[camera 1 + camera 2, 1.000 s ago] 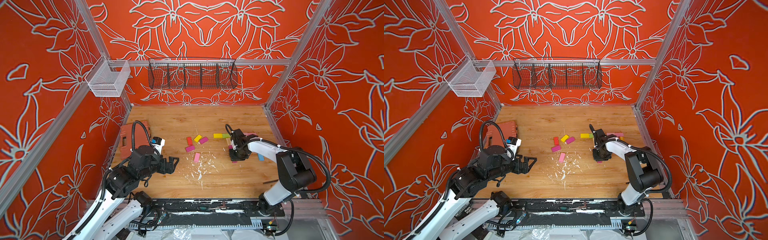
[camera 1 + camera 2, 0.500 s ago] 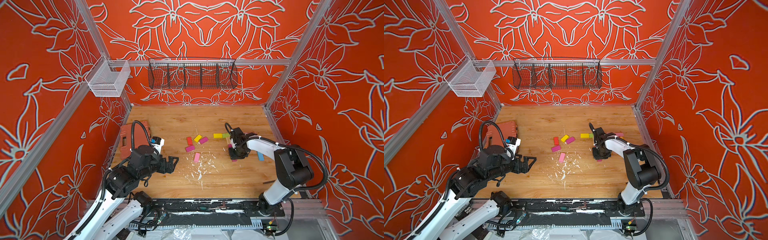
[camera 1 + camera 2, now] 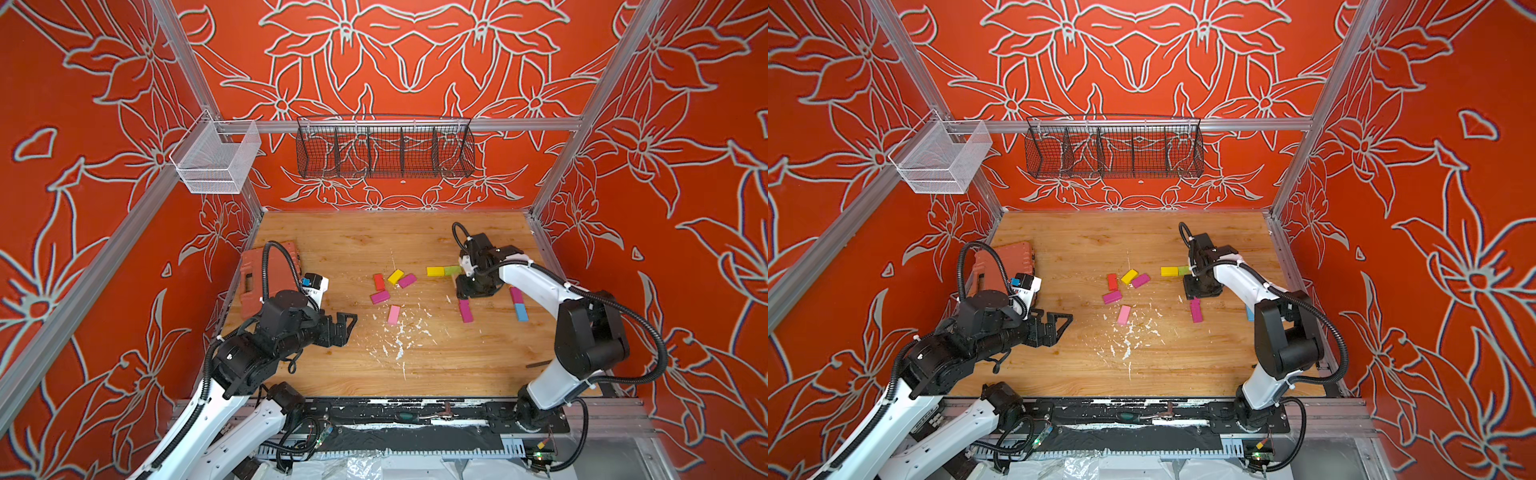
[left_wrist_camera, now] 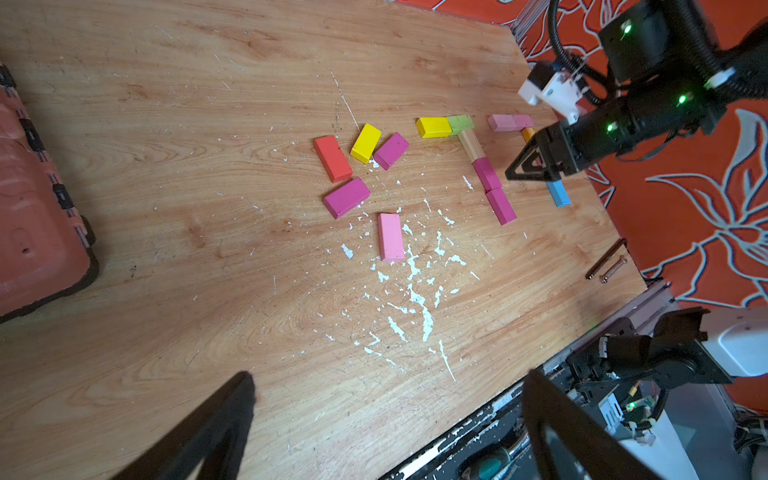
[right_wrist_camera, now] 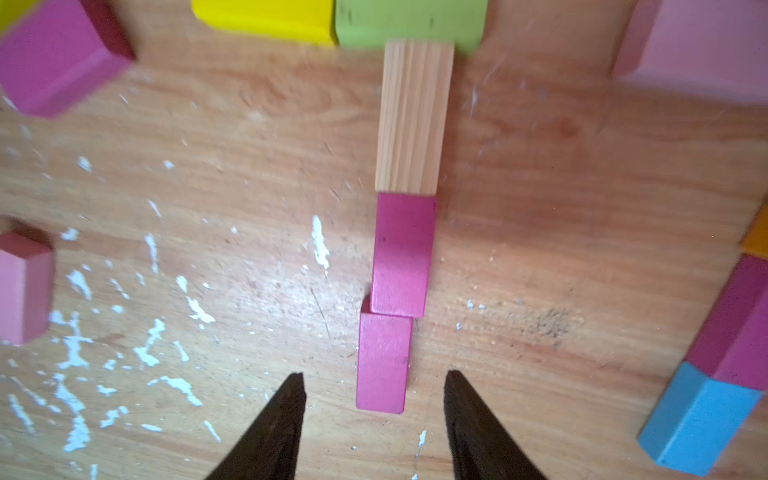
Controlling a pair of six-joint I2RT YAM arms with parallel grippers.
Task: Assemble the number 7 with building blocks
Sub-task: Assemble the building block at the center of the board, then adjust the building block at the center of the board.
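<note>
Now your right gripper (image 5: 374,374) stands parted, clear either side of the end magenta block (image 5: 382,357); your left gripper (image 4: 388,374) is wide and empty.

Honestly, there's no printed text, brand or label I can actually read anywhere here. There's a small dark marking (image 3: 928,411) on the white link of the left arm (image 3: 905,419), down at the near left, but it's way too tiny to make out.

The only things that read as a number are the two 7s laid out in blocks on the right half of the table (image 3: 415,365). A yellow block (image 4: 433,127) and a green block (image 4: 460,123) sit end to end as the top bar of the left one. From the green one, a bare wood block (image 4: 471,145), a far magenta block (image 4: 487,174) and a near magenta block (image 4: 500,205) run toward the near edge. The last one sits a bit out of line.
</note>
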